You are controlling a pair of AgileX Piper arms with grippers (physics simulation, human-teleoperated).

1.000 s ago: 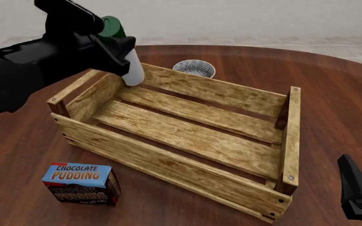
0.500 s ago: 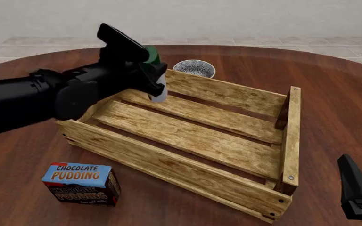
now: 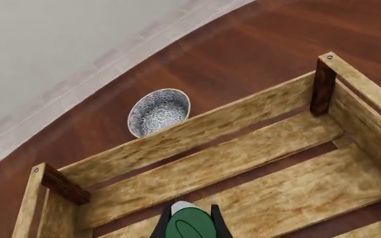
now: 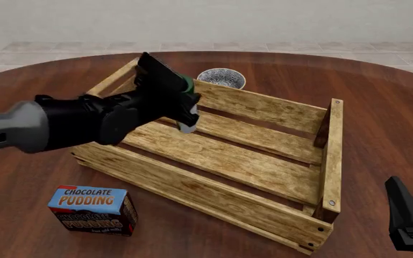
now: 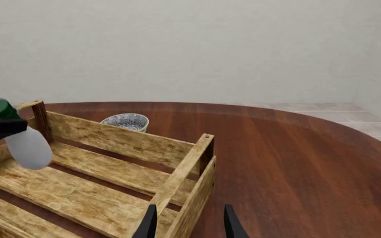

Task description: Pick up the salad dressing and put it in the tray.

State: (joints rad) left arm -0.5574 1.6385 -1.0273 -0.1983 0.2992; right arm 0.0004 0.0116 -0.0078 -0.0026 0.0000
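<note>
The left end effector (image 4: 181, 105) was clenched on the dressing (image 4: 186, 122), gripping it high up near the dark green cap, the white body hanging below and tilted, clear of the slats and over the tray's (image 4: 264, 107) far left part. In the right wrist view the bottle (image 5: 28, 147) hung just above the floor boards, not touching. It looked light, stiff and smooth: a slim plastic body that could slip or swing if pinched only at the neck, so a hold lower on the body seemed safer. The right end effector (image 5: 187, 223) sat released, fingers apart, well away by the tray's near right corner
</note>
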